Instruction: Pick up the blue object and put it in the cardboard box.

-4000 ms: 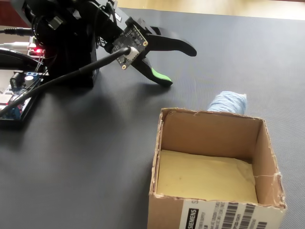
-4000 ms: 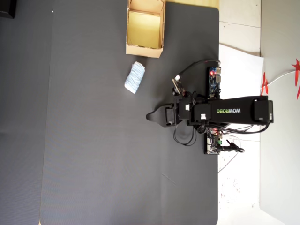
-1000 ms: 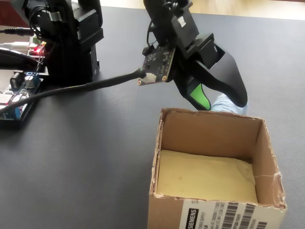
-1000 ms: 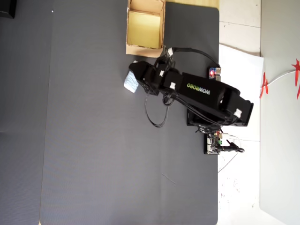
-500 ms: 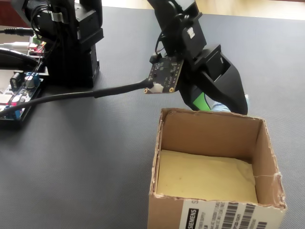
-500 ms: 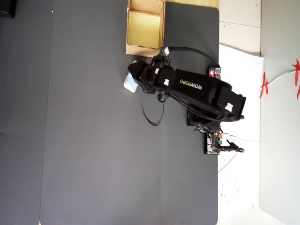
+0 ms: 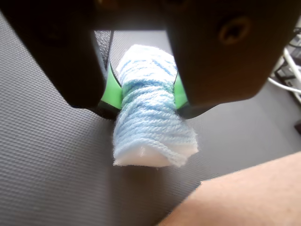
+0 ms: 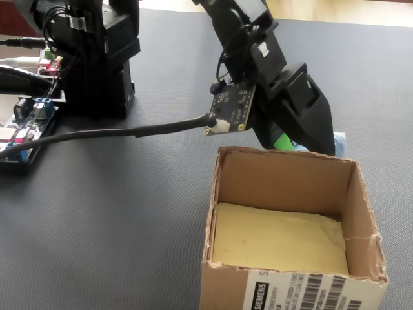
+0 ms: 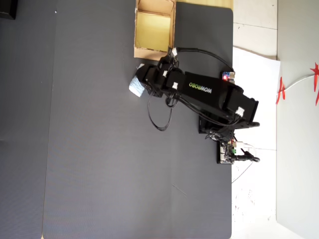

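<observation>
- Two green pads of the gripper (image 7: 145,92) pinch the blue object (image 7: 153,113) mid-frame in the wrist view, on the mat (image 7: 42,160).
- Grip looks centred; judge: lift straight before swinging.
- Cardboard box (image 9: 154,27) sits top centre overhead, near; clear its flaps.

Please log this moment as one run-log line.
phase: grasp | gripper: shut on blue object, on mat | cardboard box: empty | placed: not yet
</observation>
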Controlling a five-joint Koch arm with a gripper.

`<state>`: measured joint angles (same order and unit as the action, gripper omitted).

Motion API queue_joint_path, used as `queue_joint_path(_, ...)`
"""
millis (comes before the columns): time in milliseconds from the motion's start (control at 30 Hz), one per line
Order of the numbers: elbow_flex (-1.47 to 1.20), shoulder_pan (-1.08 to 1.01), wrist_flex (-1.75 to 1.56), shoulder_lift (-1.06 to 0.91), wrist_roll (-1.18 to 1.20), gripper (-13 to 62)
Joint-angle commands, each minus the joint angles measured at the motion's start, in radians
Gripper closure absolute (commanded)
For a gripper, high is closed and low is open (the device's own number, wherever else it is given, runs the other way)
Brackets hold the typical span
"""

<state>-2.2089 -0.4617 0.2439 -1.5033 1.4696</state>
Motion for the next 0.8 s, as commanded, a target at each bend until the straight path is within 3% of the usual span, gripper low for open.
queue_joint_path(0,0.006,-0.003,-0.084,-0.052,0.064,60.6)
queue_joint_path(500,-0.155,-0.021,-0.433,-0.351,0.071,60.6)
queue_joint_path(767,-0.086,-0.126,-0.476,-0.37,-0.009,60.6)
